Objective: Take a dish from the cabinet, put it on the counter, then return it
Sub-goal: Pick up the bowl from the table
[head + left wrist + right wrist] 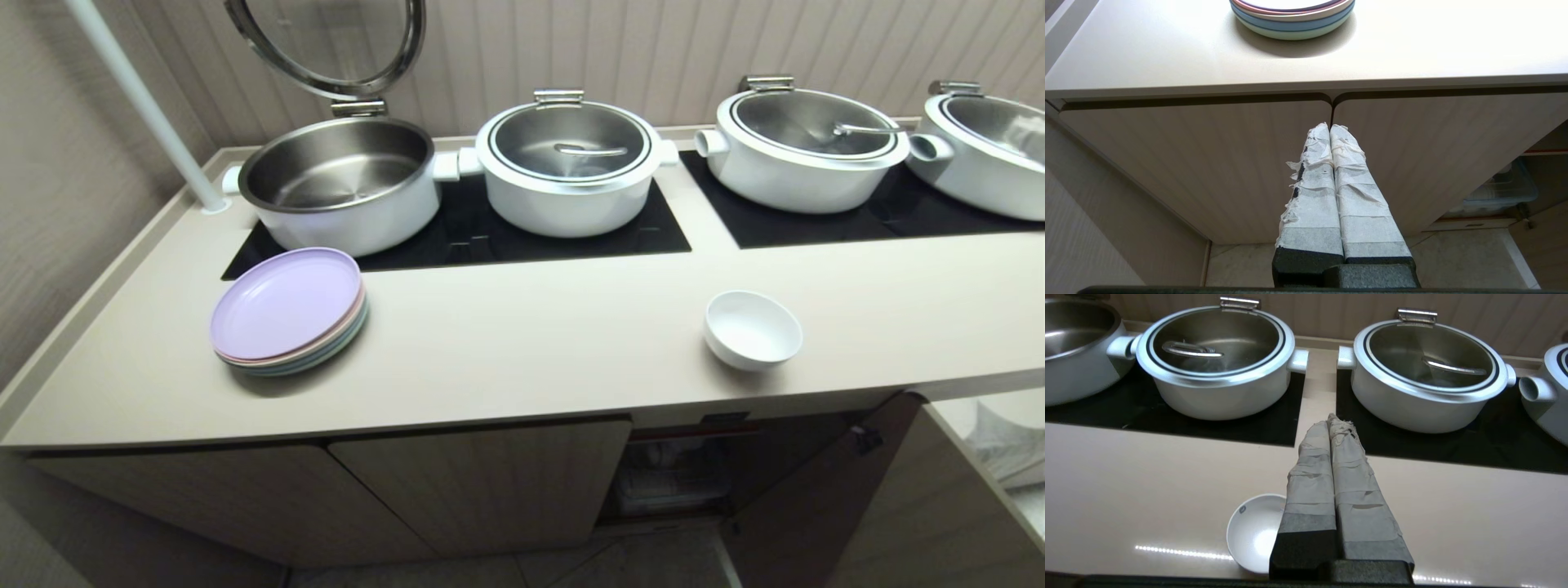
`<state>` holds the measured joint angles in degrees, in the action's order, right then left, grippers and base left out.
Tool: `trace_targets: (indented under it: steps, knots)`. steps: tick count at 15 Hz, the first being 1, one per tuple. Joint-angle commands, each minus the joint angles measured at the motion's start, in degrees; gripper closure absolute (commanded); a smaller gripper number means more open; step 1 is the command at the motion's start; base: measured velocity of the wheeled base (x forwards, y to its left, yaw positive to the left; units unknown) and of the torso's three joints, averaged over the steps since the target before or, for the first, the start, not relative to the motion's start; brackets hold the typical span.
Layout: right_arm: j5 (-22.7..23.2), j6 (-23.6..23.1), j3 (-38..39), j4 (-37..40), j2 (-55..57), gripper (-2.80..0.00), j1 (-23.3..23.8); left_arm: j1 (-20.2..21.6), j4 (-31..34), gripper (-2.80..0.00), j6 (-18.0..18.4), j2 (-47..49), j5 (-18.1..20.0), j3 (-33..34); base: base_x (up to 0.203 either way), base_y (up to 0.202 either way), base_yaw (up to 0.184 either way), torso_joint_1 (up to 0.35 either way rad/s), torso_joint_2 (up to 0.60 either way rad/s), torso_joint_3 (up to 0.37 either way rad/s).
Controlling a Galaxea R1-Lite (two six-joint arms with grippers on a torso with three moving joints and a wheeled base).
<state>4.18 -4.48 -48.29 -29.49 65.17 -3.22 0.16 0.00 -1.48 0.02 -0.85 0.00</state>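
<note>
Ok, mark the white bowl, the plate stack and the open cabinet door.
white bowl [752, 329], head view, inside of the bowl.
plate stack [287, 304], head view, lilac top plate's middle.
open cabinet door [824, 498], head view, the door's inner face.

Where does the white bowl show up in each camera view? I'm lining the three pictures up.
Head view: the white bowl stands on the counter, right of centre, near its front edge.
Left wrist view: not in it.
Right wrist view: the bowl is low in the picture, partly behind the shut right gripper.
Shared landmark: the counter, in all three views.
</note>
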Motion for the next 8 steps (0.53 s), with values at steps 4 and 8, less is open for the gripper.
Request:
trace_targets:
  steps: [4,8]
  knots:
    - [-0.31,-0.74,23.06,-6.9,-10.41,0.0,1.08,0.02,0.0,0.0,-0.02,-0.02,-0.03,0.0,0.0,0.0,0.0,0.0,0.0,0.0]
    - [-0.01,-0.97,45.66,-13.49,-22.2,0.0,1.53,0.02,0.0,0.0,-0.02,-0.02,-0.03,0.0,0.0,0.0,0.0,0.0,0.0,0.0]
